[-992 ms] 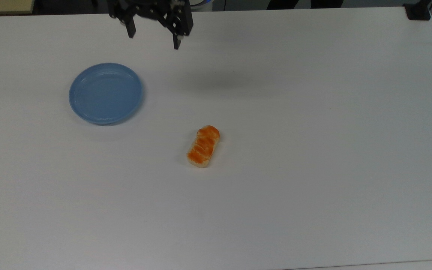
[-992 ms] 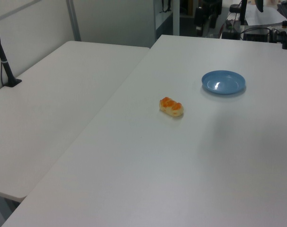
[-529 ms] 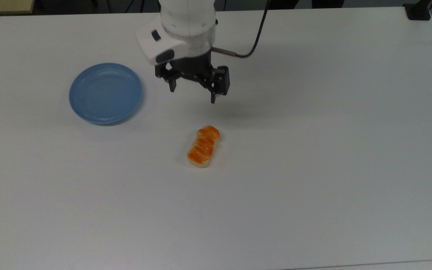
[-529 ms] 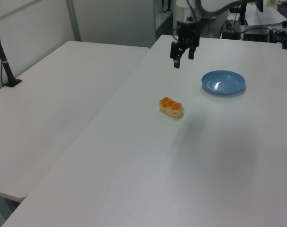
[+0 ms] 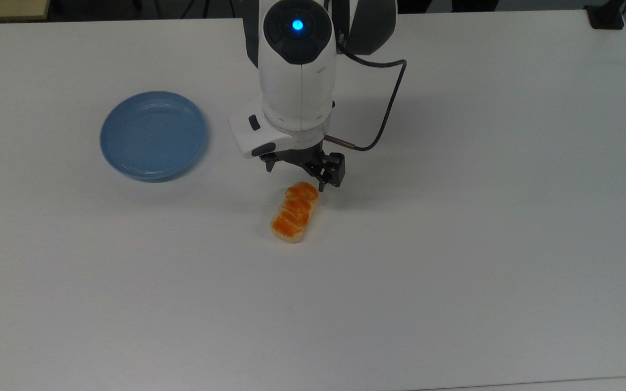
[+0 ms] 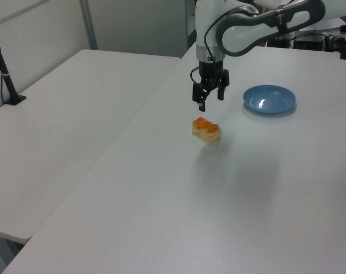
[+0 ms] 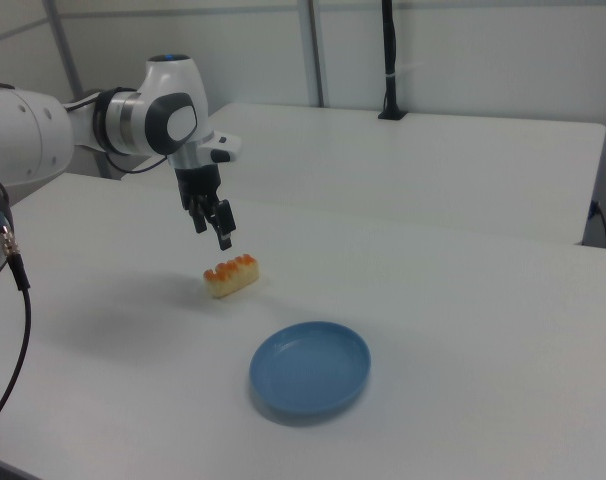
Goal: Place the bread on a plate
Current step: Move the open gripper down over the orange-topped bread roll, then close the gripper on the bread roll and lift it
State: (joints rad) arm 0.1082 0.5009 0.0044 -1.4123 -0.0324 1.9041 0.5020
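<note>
**Still pre-grasp: hovering off one end of the bread, misgrasp risk**

Largest first: white worktop [image 5: 481,244], bare apart from two items. Light-blue plate [image 5: 153,134] toward the top view's left, nearer the far edge than the near one, nothing on it. Gripper [image 6: 209,97] above the worktop, fingers spread wide, holding nothing, hanging over the bread's far end rather than its middle. Bread [image 5: 294,212] flat near the worktop's centre, well apart from the plate, long axis slightly diagonal.

Risks, judged: dropping straight down from here likely catches only the end, so tipping or sliding out. Fingers misaligned with the narrow sides, likely shove instead of clamp. Glossy, ridged top, probable slip. Weak grip could drop it short of the rim.
</note>
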